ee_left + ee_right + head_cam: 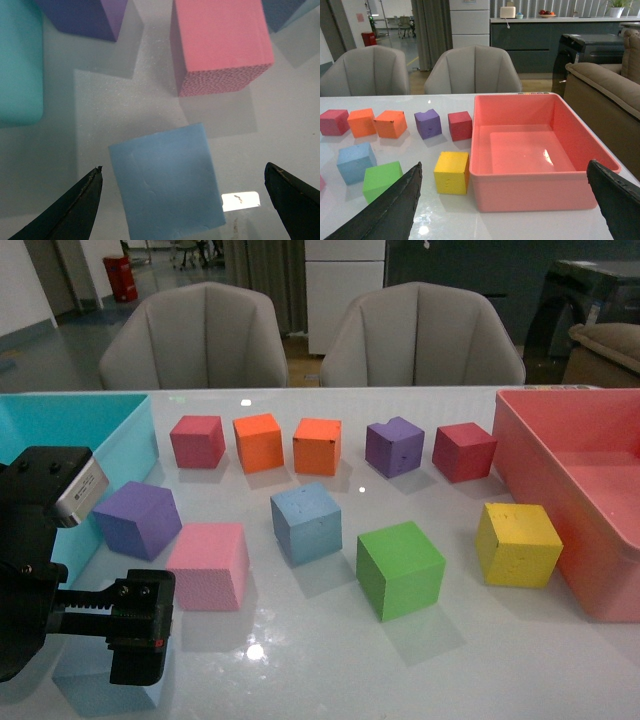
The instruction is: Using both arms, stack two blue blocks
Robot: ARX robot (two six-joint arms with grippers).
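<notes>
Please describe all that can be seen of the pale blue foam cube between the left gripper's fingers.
The pale blue foam cube shows a square, matte top face with faint creases. It lies flat on the glossy white table, turned slightly against the fingers' line. The left gripper is open over it; its black fingers stand on either side, not touching it. A pink foam cube lies near, apart from it.

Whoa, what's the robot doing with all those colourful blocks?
It is getting ready to stack blue on blue. The left gripper is open over one blue block at the near left of the table, a finger out to each side, not gripping it yet. The other blue block sits mid-table beside a green cube. The right gripper is open too, holding nothing, facing the pink bin.
</notes>
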